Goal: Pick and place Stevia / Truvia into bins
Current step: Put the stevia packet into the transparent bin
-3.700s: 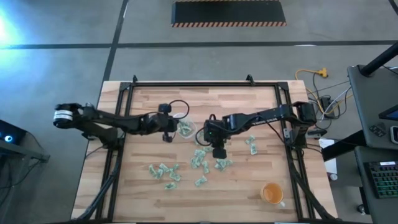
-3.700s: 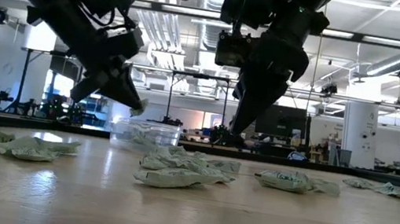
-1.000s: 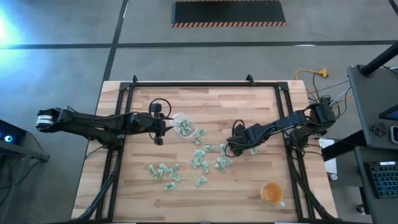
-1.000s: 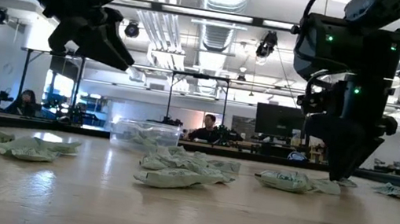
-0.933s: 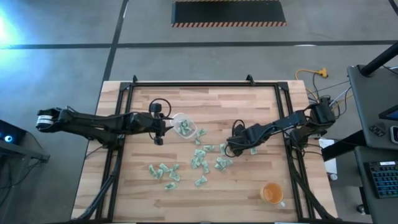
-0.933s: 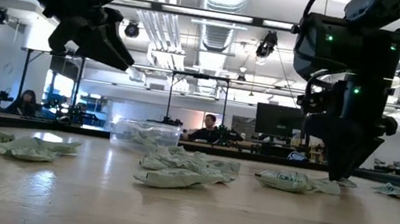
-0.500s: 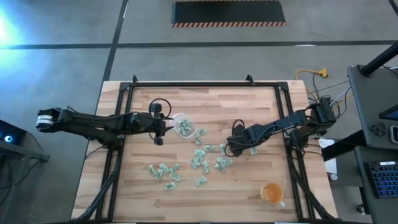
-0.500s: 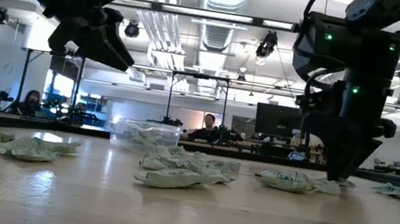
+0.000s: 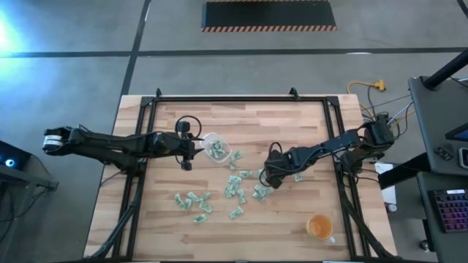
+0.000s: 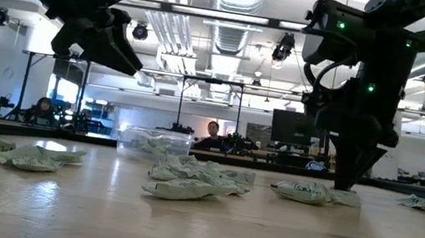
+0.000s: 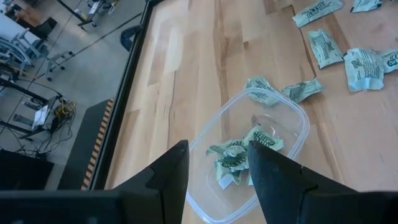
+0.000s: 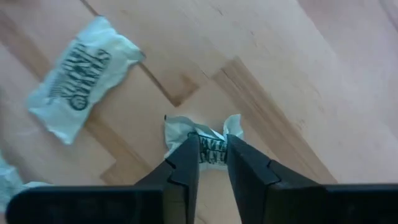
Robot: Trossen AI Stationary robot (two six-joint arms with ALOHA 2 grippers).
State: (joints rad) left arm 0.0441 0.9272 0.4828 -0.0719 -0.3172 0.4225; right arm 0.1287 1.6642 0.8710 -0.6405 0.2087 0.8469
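Observation:
Pale green and white Stevia packets lie scattered on the wooden table, most in a cluster (image 9: 240, 186) at mid-table and a smaller group (image 9: 194, 201) nearer the front left. The clear bin (image 9: 218, 150) (image 11: 261, 155) stands on the table with a few packets inside. My left gripper (image 9: 191, 150) (image 11: 217, 171) hangs open above the bin's left rim, with nothing between its fingers. At the cluster's right edge my right gripper (image 9: 265, 178) (image 12: 211, 155) is down at the table, shut on one packet (image 12: 211, 140). My right gripper pinches the packet's middle (image 12: 212, 149) between its two fingers, which come from above, pointing down, and lie across it. The paper is crumpled in the pinch, and its two ends (image 12: 177, 127) flare out beyond the fingers. The packet is at the tabletop.
Another packet (image 12: 78, 74) lies flat close to the held one, and one more (image 9: 296, 172) lies to the right of the gripper. An orange cup (image 9: 319, 227) stands near the front right corner. A black frame (image 9: 241, 98) borders the table.
My right gripper has shifted toward the table's right edge, coming down to the tabletop.

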